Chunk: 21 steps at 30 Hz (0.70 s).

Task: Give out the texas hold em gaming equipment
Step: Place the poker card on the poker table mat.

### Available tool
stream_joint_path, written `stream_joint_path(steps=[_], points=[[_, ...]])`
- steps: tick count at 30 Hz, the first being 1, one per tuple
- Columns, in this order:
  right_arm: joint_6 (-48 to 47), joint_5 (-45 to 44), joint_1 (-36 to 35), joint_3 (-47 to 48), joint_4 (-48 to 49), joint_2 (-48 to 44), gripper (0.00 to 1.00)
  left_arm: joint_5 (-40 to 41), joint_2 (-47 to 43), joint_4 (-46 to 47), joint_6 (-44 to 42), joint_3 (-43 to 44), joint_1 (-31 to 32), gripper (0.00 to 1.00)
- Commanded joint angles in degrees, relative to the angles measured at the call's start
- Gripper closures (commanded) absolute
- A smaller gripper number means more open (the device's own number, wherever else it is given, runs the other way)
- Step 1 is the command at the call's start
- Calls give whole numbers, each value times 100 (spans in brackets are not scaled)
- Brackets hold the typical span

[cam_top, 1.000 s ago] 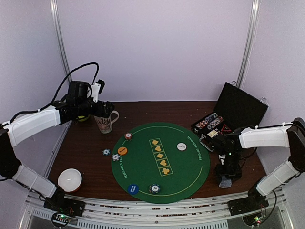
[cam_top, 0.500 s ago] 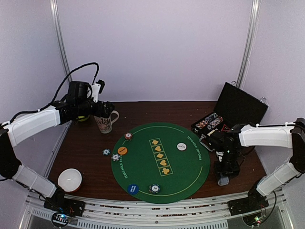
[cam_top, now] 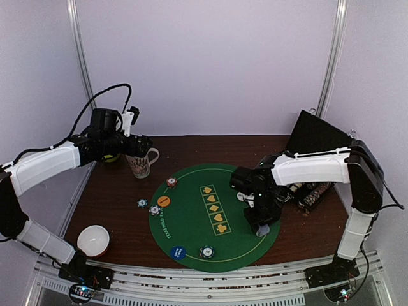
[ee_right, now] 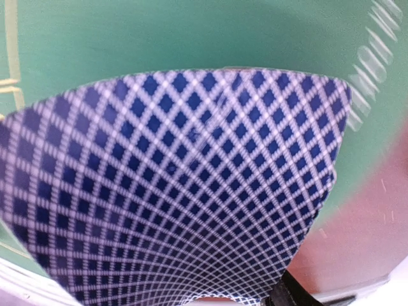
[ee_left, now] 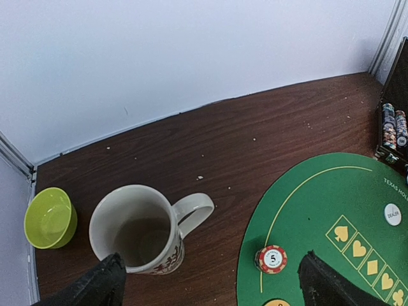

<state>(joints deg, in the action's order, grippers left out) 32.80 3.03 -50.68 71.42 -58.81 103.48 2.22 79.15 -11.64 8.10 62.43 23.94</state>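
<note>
The playing card [ee_right: 172, 185], its glossy back a lattice of dark blue diamonds on white, bowed in the right pincer [cam_top: 261, 227], which was clamped on it above the round green mat [cam_top: 191, 210] near its right edge. The mat's rim read "TEXAS HOL", cut off by the frame. A striped red-and-white chip [ee_left: 272, 259] marked "5" lay at the mat's edge, and a white disc [ee_left: 393, 214] read "DEALER". The left pincer [ee_left: 210, 284] hung spread wide above a patterned mug [ee_left: 137, 233] on the brown wooden desk [ee_left: 255, 140].

The card [ee_right: 172, 185] overruns the picture's edges, hiding most of the right gripper [cam_top: 261, 227]. Fingers of the left gripper [ee_left: 211, 271] are cut off below.
</note>
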Motion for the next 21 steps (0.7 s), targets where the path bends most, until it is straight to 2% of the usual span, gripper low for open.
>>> stream_joint_path(steps=[1, 4, 6, 10, 12, 18, 21], points=[[-977, -295, -377, 618, -392, 616, 53, -59, 3, 171, -9, -81, -53, 2], [-1314, -415, -549, 870, -570, 923, 51, -63, 20, 171, -10, -82, -53, 2], [-1422, -453, -611, 957, -622, 1071, 46, -72, 30, 175, -7, -80, -55, 2], [-1453, -485, -677, 1004, -585, 1116, 29, -93, 62, 193, -4, -100, -54, 3], [-1415, -498, -699, 1023, -543, 1053, 19, -152, 86, 218, -14, -107, -54, 4], [-1209, -685, -702, 1012, -588, 635, 2, -719, 251, 273, 3, -22, 76, 12], [-961, -711, -715, 977, -671, 88, 0, -754, 455, 181, -62, 143, 550, 16]])
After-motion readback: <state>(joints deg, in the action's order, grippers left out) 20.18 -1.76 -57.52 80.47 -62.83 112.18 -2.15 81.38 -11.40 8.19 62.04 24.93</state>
